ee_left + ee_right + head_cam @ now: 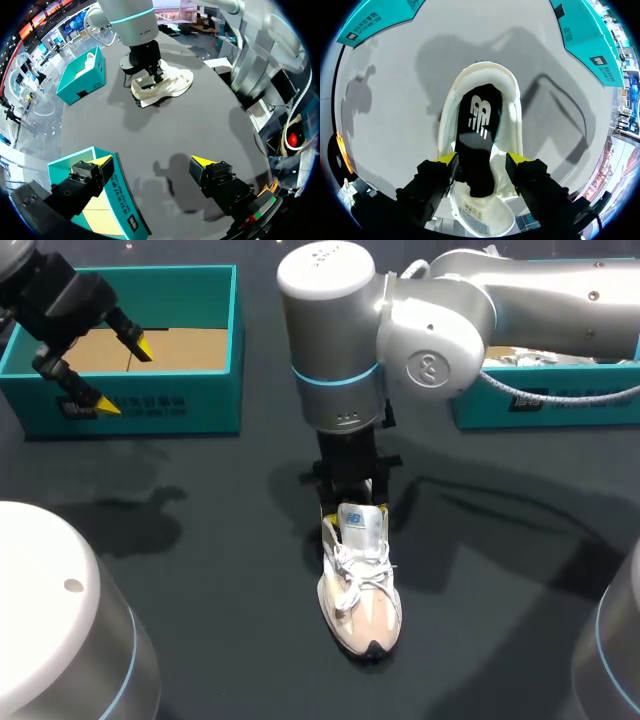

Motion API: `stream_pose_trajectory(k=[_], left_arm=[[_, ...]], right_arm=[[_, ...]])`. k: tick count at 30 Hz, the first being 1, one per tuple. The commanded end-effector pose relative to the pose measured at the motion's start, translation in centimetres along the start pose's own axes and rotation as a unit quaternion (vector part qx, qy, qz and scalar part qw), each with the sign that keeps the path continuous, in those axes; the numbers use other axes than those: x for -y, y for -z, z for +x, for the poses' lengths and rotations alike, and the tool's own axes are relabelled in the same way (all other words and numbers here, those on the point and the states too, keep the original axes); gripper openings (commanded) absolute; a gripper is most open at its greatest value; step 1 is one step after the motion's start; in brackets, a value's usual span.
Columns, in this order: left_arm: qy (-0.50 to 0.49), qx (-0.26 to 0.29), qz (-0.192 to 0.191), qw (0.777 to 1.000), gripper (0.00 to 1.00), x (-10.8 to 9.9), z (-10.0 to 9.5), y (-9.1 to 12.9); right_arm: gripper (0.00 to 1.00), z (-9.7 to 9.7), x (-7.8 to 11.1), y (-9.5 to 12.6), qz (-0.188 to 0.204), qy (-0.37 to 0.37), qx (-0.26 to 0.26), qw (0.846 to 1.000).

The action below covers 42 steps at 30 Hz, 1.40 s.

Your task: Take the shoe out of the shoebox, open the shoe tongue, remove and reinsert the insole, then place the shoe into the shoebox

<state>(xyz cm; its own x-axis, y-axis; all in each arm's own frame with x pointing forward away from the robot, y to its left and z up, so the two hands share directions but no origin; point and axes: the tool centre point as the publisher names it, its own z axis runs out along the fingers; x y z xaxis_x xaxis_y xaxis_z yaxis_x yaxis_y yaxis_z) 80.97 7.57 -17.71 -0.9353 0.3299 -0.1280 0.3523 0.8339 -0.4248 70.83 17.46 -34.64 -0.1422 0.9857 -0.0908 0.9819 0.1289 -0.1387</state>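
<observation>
The left gripper [120, 375] hangs over the left shoebox [215, 390], open and holding nothing. This box shows only its brown cardboard floor, so the shoe is already taken out.

The shoe [362, 600] stands upright on the dark table [200, 540], near the middle and well apart from both boxes. Its toe points away from the right arm. The tongue [360, 525] is lifted up and away from the opening, so I judge this step as done too.

The right gripper [483, 159] comes down into the shoe's mouth. Its two fingers stand apart, one on each side of the black insole [479, 125]. A strip of white lining shows beside one of them, so I judge that it does not clamp the insole. The insole lies inside the shoe. Whether it still has to come out, or is already put back, the pictures do not tell. Returning the shoe to a box is surely left.

At the right stands the second shoebox [560, 410], with something white inside that I cannot identify.

I count one shoe, one insole, two shoeboxes and two grippers.
</observation>
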Motion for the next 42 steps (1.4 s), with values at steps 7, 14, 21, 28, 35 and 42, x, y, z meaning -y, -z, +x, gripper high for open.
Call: stream_pose_trajectory(k=[7,14,21,28,35,42], left_arm=[[0.0,-0.001,-0.001,1.0,1.0,0.0,0.0,0.0],[0.0,-0.001,-0.001,1.0,1.0,0.0,0.0,0.0],[0.0,-0.001,-0.001,1.0,1.0,0.0,0.0,0.0],[0.0,-0.001,-0.001,1.0,1.0,0.0,0.0,0.0],[0.0,-0.001,-0.001,1.0,1.0,0.0,0.0,0.0],[0.0,-0.001,-0.001,1.0,1.0,0.0,0.0,0.0]], right_arm=[[0.79,0.2,-0.6,-0.3,0.002,0.003,0.004,1.0],[0.98,0.3,0.1,0.0,0.001,-0.001,0.007,1.0],[1.0,0.3,0.5,0.2,-0.003,-0.007,0.009,1.0],[1.0,0.1,0.8,0.8,-0.015,-0.01,0.015,1.0],[1.0,-0.1,1.1,1.3,-0.024,-0.015,0.021,0.999],[0.98,-0.2,1.1,1.7,-0.033,-0.02,0.027,0.999]])
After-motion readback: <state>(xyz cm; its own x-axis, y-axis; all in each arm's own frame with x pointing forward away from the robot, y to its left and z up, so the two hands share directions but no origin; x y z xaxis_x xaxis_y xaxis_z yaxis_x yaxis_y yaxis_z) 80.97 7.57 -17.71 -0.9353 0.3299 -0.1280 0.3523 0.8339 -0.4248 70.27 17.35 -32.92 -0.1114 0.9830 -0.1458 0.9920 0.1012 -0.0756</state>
